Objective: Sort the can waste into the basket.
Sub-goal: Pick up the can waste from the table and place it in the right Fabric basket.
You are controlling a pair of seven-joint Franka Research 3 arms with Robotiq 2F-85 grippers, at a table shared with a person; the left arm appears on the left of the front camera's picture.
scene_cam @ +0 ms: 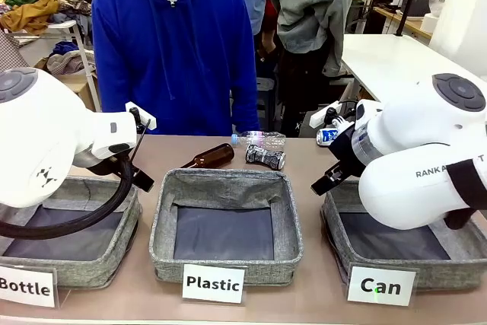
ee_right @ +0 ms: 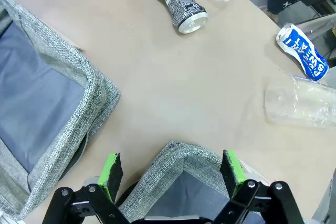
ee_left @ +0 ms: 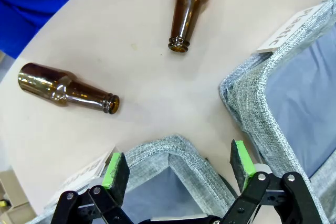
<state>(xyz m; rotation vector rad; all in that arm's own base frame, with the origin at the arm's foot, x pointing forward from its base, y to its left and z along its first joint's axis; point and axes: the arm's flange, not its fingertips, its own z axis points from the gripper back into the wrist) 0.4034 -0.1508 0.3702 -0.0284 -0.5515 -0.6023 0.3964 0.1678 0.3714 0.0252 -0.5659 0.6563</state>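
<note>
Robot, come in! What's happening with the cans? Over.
Left fingers, right fingers open, empty. Black can, blue can on table, outside basket. Clear bottle beside blue can.

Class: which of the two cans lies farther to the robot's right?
The blue can with white lettering; the black patterned can lies nearer the middle, behind the Plastic basket.

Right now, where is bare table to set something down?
Bare: the patch bordered by the Can basket, Plastic basket, black can and blue can; also between the two brown bottles, beyond the Bottle basket. Crowded: the far strip behind the Plastic basket, with a clear bottle beside the black can.
</note>
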